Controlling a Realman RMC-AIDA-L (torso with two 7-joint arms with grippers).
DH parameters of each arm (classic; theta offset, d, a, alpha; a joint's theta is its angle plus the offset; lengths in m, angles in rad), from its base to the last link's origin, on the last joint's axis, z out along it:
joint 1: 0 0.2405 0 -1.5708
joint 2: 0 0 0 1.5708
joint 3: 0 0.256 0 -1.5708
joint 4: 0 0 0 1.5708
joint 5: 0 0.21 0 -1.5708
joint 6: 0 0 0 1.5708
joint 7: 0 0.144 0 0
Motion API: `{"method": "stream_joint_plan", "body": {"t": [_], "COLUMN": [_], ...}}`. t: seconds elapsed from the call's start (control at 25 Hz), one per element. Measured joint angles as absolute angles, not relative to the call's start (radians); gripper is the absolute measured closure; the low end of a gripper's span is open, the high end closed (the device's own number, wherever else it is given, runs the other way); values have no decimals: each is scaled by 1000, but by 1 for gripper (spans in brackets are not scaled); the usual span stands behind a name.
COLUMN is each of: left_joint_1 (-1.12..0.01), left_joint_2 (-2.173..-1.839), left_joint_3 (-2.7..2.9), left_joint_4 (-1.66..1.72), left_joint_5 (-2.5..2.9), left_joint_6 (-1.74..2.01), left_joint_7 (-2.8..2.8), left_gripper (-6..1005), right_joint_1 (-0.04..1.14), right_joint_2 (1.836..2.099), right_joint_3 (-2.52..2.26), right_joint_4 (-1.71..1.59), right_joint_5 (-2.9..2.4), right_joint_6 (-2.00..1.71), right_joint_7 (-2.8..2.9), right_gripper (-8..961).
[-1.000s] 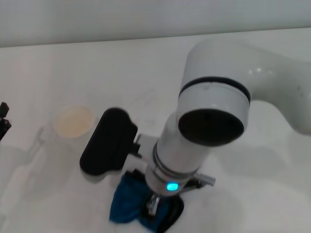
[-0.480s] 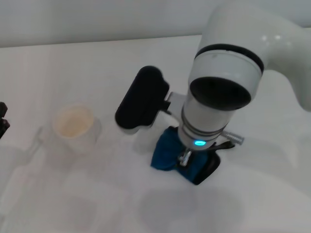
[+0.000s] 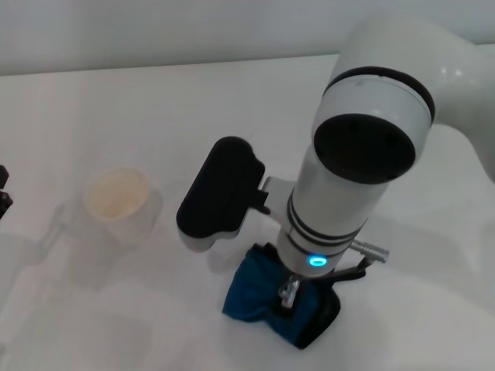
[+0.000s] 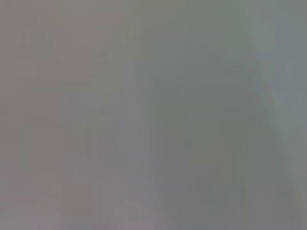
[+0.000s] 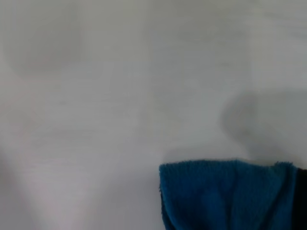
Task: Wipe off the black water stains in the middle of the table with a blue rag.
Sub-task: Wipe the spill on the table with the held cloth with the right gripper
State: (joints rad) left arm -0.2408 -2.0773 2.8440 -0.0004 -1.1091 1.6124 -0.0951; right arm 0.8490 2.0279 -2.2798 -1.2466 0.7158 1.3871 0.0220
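Blue rag (image 3: 255, 292) lying rumpled on the white bench (image 3: 155, 116), with the right tool (image 3: 288, 294) pressing down on it.

Seen from the head camera, the right arm is reaching down from the upper right, and its wrist, showing a small lit blue-green light, is covering the middle of the rag; the fingers are showing below the light, clamped on the cloth. The rag's black edging is showing at its right side. A white paper cup (image 3: 117, 202) is standing well apart to the left. The left tool (image 3: 4, 189) is barely peeking in at the left edge, its state unclear. The right wrist camera is showing the blue rag (image 5: 225, 194) resting on bare white bench (image 5: 96, 96).
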Motion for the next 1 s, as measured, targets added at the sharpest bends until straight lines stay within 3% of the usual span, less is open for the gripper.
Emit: {"method": "stream_joint_plan", "body": {"t": [1.0], "left_joint_1": [-243], "left_joint_2": [-2077], "left_joint_3": [2842], "left_joint_4": [-1], "left_joint_5": [-1119], "left_joint_6": [1605], "left_joint_7": [-95], "left_gripper": [122], "right_joint_1": [695], "right_joint_2": [2015], "right_joint_3": [-1797], "right_joint_4": [-1270], "right_joint_5": [375], "right_joint_6": [1575], "right_joint_7": [-182], "right_gripper": [814]}}
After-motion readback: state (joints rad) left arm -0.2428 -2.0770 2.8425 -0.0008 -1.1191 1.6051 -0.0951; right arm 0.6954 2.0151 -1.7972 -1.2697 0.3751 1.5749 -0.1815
